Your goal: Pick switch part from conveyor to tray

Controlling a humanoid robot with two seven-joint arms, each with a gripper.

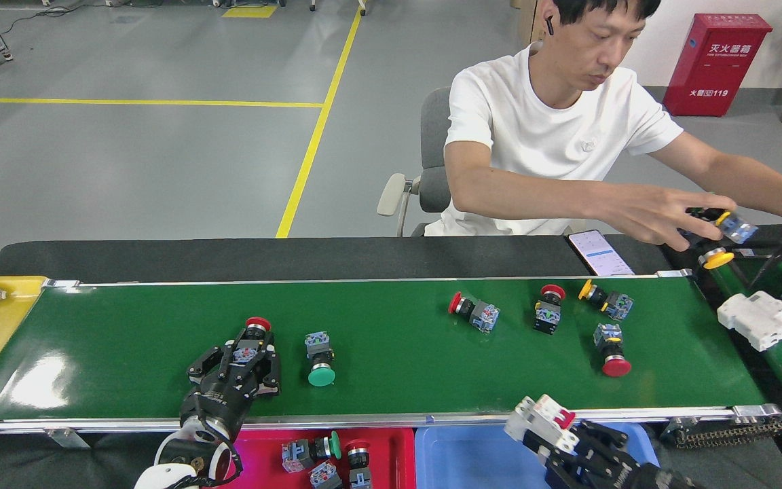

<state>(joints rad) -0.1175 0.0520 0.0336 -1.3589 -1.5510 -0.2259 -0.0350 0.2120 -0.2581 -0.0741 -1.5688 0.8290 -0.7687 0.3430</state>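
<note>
While the left black gripper is straddling the red-capped push-button switch part on the glossy dark-green conveyor belt, its fingers are sitting narrow on either side of the blue-grey body and look to be closing on it, though firm contact is hard to confirm. The switch's long axis is running away from the robot, red cap at the far end, in line with the gripper. The red plastic tray is lying just behind the near rail, toward the robot, with several switches already in it; lifting clear of the rail is likely what is needed. A green-capped switch is lying just beside, to the right. The right gripper is holding a white breaker block with red lever over the blue tray.
</note>
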